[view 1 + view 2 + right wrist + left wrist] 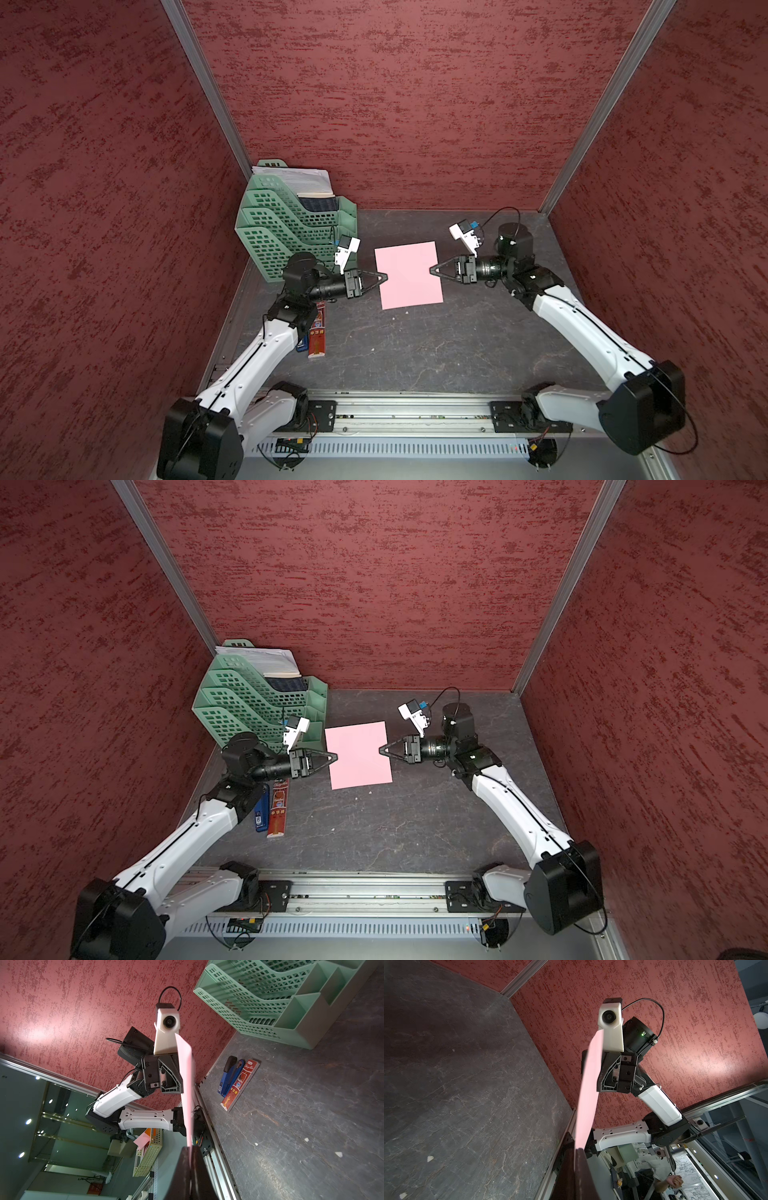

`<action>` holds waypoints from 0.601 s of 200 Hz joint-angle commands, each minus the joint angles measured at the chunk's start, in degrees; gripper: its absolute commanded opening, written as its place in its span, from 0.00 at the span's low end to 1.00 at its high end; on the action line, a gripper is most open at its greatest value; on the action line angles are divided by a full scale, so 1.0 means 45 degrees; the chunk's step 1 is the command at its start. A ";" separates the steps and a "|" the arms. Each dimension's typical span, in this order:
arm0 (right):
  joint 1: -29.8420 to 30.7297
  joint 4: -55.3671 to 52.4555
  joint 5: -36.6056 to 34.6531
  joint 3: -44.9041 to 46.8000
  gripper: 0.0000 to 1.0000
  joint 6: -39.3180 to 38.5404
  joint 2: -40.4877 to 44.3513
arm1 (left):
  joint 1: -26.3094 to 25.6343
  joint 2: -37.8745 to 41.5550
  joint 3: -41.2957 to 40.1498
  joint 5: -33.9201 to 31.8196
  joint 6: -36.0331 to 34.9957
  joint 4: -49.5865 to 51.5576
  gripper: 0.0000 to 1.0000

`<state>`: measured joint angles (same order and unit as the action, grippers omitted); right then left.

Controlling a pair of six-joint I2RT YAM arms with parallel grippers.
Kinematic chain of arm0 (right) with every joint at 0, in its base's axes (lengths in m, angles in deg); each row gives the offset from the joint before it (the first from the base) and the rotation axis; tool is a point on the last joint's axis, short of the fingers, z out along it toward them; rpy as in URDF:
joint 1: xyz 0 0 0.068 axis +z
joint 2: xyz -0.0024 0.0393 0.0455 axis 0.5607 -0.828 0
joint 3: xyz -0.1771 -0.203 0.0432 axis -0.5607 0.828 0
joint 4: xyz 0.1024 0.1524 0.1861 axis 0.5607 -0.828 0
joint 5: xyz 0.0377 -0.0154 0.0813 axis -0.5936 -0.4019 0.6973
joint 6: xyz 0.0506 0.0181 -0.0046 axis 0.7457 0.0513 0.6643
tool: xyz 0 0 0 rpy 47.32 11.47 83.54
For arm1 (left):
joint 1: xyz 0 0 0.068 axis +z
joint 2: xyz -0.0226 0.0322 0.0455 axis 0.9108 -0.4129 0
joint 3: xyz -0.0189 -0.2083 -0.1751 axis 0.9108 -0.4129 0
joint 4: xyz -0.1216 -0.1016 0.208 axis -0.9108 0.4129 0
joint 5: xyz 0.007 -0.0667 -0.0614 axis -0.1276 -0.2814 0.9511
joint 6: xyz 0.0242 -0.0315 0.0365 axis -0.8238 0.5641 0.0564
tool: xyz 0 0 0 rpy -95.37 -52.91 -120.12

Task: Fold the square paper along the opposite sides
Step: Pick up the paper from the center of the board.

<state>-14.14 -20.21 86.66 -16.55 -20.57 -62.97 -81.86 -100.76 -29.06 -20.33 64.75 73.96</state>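
The paper (408, 275) is being held flat above the tabletop (415, 353), toward its far edge, pinched at opposite side edges by the left gripper (384, 277) and right gripper (433, 269), fingers narrowed onto it, seemingly so those sides can be brought together.

Both arms reach inward, wrists facing each other. Left gripper (385, 277) pinched closed on one edge of the square paper (409, 279); right gripper (432, 269) clamped on the opposite edge.
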 commanded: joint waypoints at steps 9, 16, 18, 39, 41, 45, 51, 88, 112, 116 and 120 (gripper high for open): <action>-0.0488 -0.0318 -0.0879 -0.0553 0.26 -0.0882 0.0445 | -0.0219 0.0544 0.1242 -0.0098 -0.1580 0.1331 0.00; -0.0662 -0.0405 -0.1154 -0.0523 0.30 -0.1046 0.0535 | -0.0284 0.0607 0.1476 -0.0079 -0.1913 0.1688 0.00; -0.0715 -0.0394 -0.1211 -0.0485 0.32 -0.1069 0.0576 | -0.0312 0.0614 0.1536 -0.0060 -0.2001 0.1777 0.00; -0.1197 -0.0325 -0.1944 -0.0137 0.42 -0.1355 0.0684 | -0.0485 0.0669 0.2109 0.0209 -0.2810 0.2604 0.00; -0.1220 -0.0334 -0.2014 -0.0120 0.43 -0.1400 0.0677 | -0.0494 0.0659 0.2139 0.0242 -0.2831 0.2621 0.00; -0.1283 -0.0459 -0.2202 -0.0118 0.44 -0.1562 0.0641 | -0.0548 0.0659 0.2227 0.0347 -0.2862 0.2662 0.00; -0.1325 -0.0741 -0.2625 -0.0122 0.45 -0.1823 0.0557 | -0.0633 0.0677 0.2329 0.0435 -0.3000 0.2741 0.00; -0.1395 -0.0162 -0.3113 0.0121 0.48 -0.2069 -0.0516 | -0.1320 0.0561 0.2984 0.0663 -0.3492 0.3077 0.00; -0.1254 0.0732 -0.2502 0.0209 0.49 -0.1775 -0.1447 | -0.1736 0.0490 0.3419 0.0546 -0.3586 0.3099 0.00; -0.1208 0.0846 -0.2441 0.0181 0.49 -0.1744 -0.1552 | -0.1768 0.0466 0.3455 0.0559 -0.3562 0.3068 0.00; -0.1125 0.0963 -0.2409 0.0205 0.49 -0.1741 -0.1649 | -0.1796 0.0431 0.3522 0.0586 -0.3539 0.3005 0.00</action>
<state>-20.08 -20.12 75.40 -16.59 -28.00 -67.56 -88.86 -98.57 -15.80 -18.47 50.83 86.90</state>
